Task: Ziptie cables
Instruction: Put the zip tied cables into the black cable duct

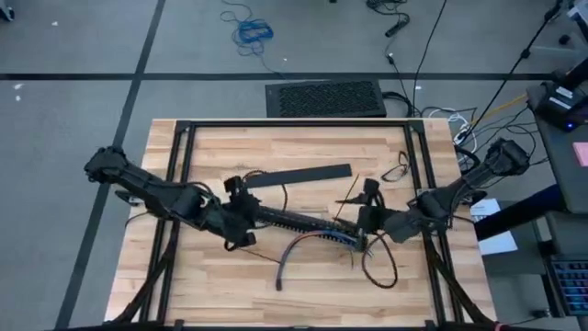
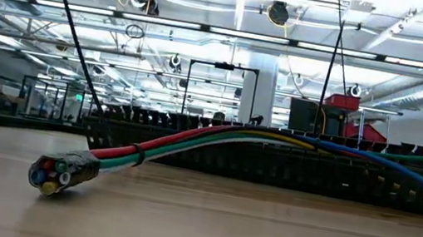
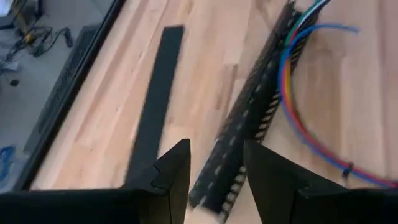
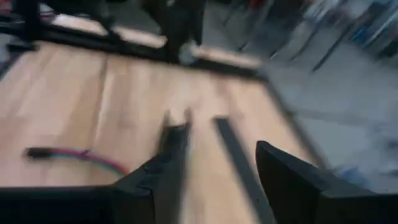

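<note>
Wood table (image 1: 211,156); cables (image 2: 191,141) across it; industrial hall behind.

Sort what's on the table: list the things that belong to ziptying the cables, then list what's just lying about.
For the job:
- cables, a coloured bundle lying along the slotted bar
- left gripper, open over the bar's end
- right gripper, open above the table

Lying about:
- flat black strip
- black mat on the floor
- blue coil on the floor

A black ziptie can be made out around the cables, near their end.
</note>
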